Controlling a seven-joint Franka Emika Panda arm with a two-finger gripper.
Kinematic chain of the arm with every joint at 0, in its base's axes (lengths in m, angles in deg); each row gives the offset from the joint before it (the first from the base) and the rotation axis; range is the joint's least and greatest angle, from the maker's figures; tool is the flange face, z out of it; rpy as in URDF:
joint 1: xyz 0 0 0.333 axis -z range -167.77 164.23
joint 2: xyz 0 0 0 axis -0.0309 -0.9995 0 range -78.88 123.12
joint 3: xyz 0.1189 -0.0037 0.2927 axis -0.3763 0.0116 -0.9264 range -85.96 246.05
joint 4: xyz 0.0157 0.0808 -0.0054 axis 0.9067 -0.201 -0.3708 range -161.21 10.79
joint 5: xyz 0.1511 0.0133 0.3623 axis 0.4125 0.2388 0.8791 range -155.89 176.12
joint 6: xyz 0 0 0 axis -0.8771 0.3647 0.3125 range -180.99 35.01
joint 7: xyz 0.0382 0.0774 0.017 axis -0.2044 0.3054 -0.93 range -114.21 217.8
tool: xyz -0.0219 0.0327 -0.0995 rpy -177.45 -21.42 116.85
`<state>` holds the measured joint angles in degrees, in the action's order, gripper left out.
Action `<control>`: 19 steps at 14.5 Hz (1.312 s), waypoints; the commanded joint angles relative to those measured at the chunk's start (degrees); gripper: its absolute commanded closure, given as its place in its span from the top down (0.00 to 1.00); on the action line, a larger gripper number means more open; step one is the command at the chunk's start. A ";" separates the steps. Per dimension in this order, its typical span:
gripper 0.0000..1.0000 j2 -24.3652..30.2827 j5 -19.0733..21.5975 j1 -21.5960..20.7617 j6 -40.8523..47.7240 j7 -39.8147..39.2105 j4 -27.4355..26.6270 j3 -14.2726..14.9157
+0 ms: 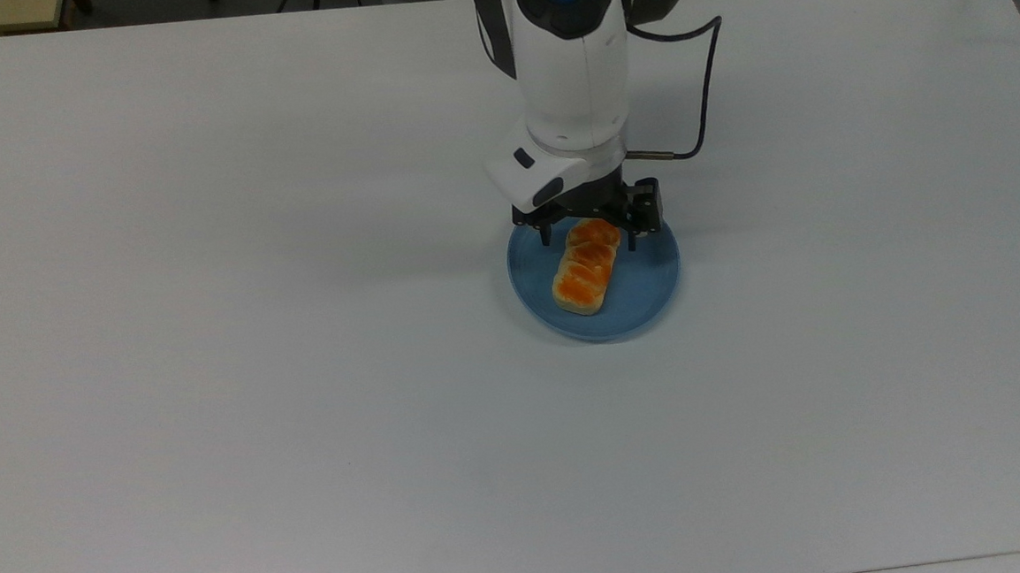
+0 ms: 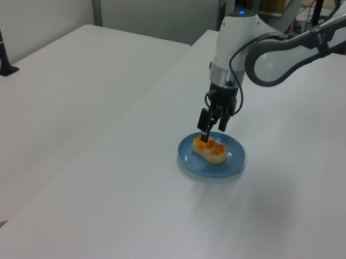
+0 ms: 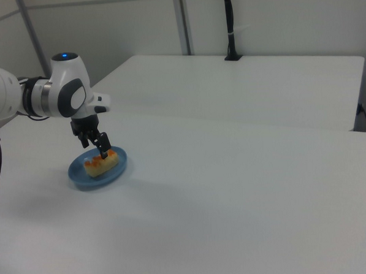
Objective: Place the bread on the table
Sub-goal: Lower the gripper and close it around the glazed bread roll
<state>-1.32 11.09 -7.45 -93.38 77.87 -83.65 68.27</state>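
The jaws stand wide, straddling the far end of the bread (image 1: pixel 587 266) (lying on a blue plate (image 1: pixel 649 289)) on the white tabletop (image 1: pixel 212 340).

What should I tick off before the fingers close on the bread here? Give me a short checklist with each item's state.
1. Bread lies flat on the blue plate, not yet moved: ok.
2. Gripper is open, one finger on each side of the bread's far end in the top view: ok.
3. Fingers low enough to catch the bread's sides: not yet; in the left view the gripper tip sits at about bread-top level.
4. Grasp centred on the loaf: not ok; it is over one end, not the middle.
5. Bare table beside the plate for setting the bread down: ok.
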 commanded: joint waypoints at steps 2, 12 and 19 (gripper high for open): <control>1.00 0.23 -4.39 -0.38 -1.37 5.29 -2.20 -1.32; 0.57 -3.99 -13.54 -1.44 -5.05 14.42 -2.55 -1.41; 0.34 -0.49 -12.93 -0.39 -3.66 13.05 -1.67 -1.50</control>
<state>-5.55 -1.66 -8.51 -97.52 90.95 -84.65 66.68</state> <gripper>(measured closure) 0.621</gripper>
